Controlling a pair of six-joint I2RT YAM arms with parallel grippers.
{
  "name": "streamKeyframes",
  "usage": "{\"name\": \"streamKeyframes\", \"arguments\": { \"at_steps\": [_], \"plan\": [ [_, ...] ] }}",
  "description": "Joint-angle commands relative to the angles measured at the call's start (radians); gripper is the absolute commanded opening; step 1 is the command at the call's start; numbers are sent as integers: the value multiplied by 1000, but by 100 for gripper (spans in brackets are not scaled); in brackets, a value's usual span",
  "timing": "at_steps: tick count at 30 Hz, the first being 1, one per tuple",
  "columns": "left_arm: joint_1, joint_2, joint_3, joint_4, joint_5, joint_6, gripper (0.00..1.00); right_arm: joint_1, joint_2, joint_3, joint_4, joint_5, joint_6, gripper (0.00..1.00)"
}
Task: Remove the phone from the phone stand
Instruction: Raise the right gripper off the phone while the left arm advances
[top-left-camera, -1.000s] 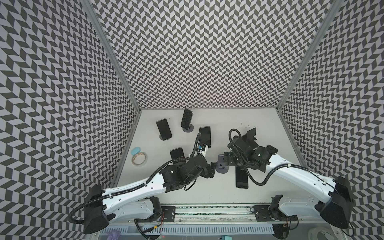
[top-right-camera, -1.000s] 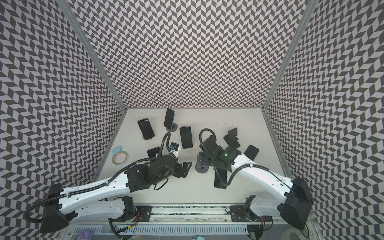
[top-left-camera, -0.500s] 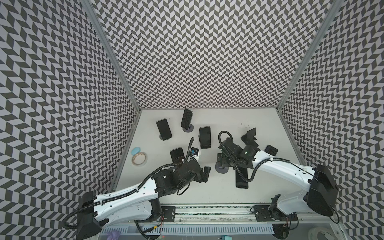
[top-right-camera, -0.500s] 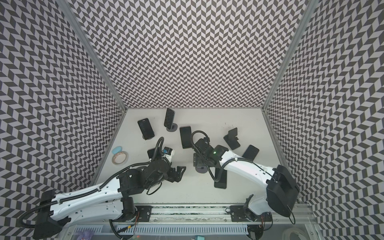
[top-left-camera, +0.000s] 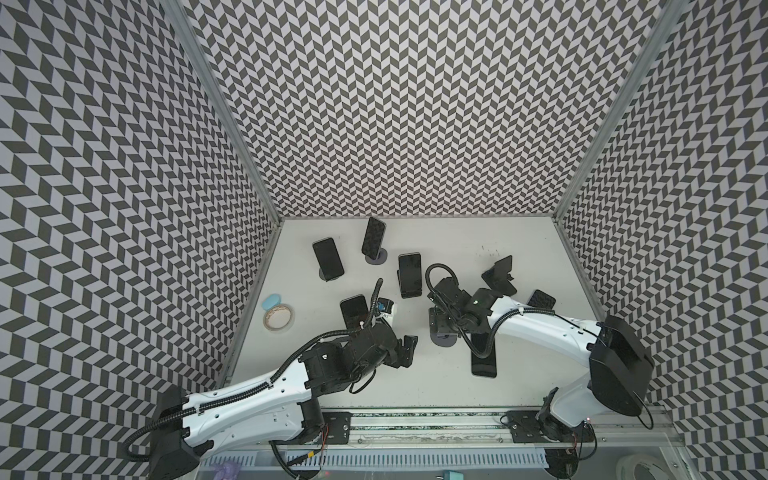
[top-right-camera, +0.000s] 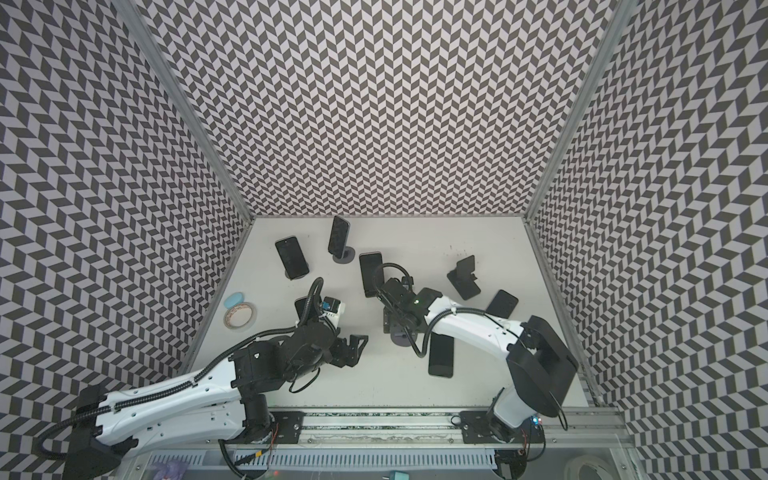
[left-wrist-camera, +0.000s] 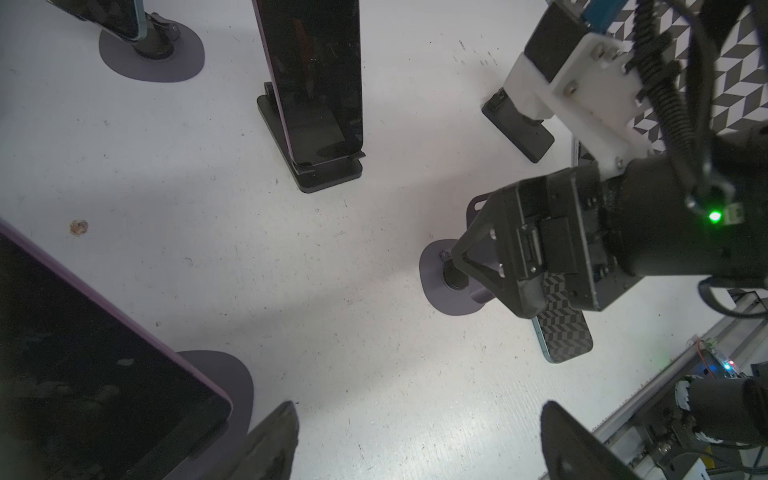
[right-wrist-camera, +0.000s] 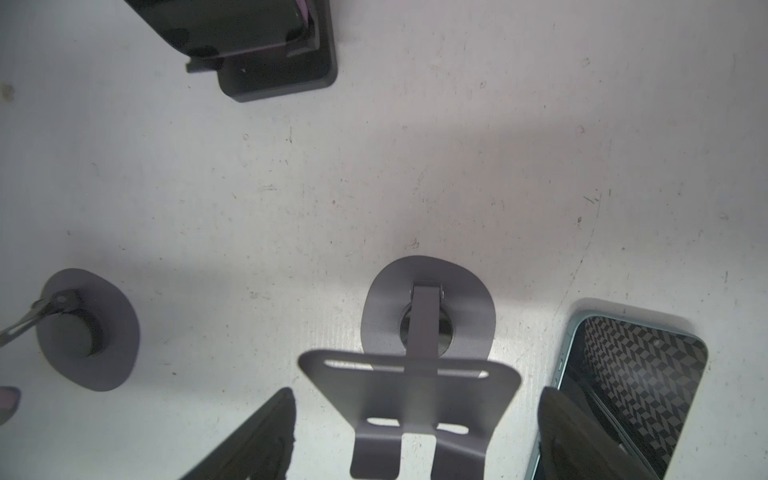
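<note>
Gleaming rectangular phone lies beside matte round-based stand.

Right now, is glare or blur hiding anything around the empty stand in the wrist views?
Right wrist view: the empty stand is sharp, the right hand's fingers are dark and out of focus, and the flat phone carries a chevron reflection. Left wrist view: soft shadows band the table.

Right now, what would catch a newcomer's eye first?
Chevron walls box everything in. At the centre, the open right tool hangs over an empty stand, with a phone lying flat beside it. Other phones sit propped on stands toward the back left.
</note>
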Motion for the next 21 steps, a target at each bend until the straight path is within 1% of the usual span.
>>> {"name": "streamKeyframes", "arguments": {
  "at_steps": [1,9,14,21],
  "plan": [
    [6,0,3,5,-10,-7,91,3,17,27,30,32,1,87],
    [17,0,3,13,-10,10,91,-1,57,41,30,40,-12,82],
    [29,2,3,23,-10,21,90,-6,74,52,24,58,-20,81],
    [42,10,1,41,-4,34,90,-14,87,63,21,64,-34,72]
  ]
}}
